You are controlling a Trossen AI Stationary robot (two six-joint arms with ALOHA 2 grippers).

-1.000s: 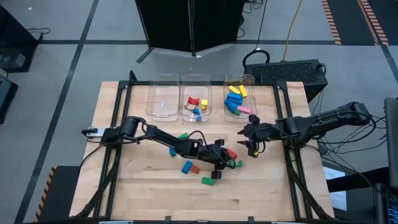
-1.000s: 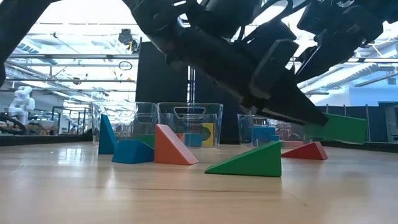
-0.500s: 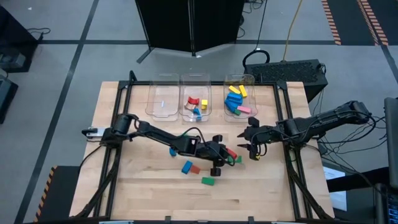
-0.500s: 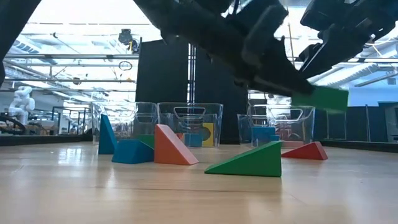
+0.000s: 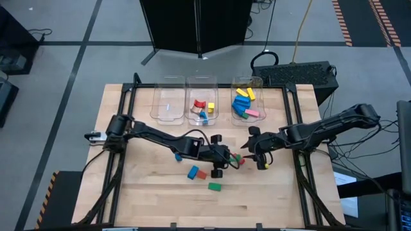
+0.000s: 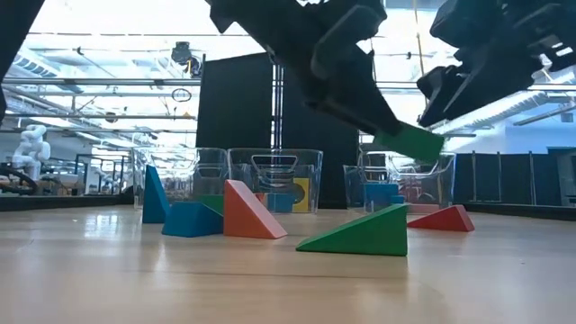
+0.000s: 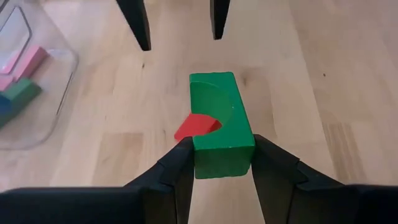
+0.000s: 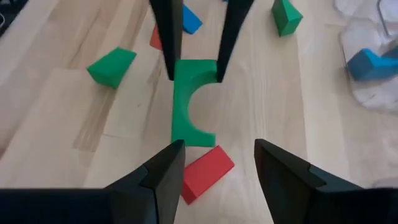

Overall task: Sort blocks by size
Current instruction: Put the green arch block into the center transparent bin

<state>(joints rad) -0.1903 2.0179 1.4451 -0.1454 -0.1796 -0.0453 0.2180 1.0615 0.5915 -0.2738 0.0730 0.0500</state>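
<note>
Left tool (image 7: pixel 221 152) pinching green arch (image 7: pixel 219 121), lifted above counter (image 5: pixel 154 192) mid-front, over red wedge (image 8: pixel 206 173). Right tool (image 8: pixel 217 165) spread, facing arch, just beside it. Three bins (image 5: pixel 202 102) at back.

Blocks: one green arch lifted, the rest loose on the table or in bins.

The green arched block (image 7: pixel 219 121) hangs clear of the wood near the table's middle, its curved notch turned sideways, with a red wedge (image 8: pixel 206 172) lying on the table just under it. To the left, a blue block (image 5: pixel 192 172) and an orange-red wedge (image 5: pixel 201 173) lie side by side, and a green wedge (image 5: pixel 214 187) lies nearer the front edge. Far across the table, red, yellow and blue blocks (image 5: pixel 203 108) and yellow, blue, green and pink blocks (image 5: pixel 244 102) sit in bins.
</note>
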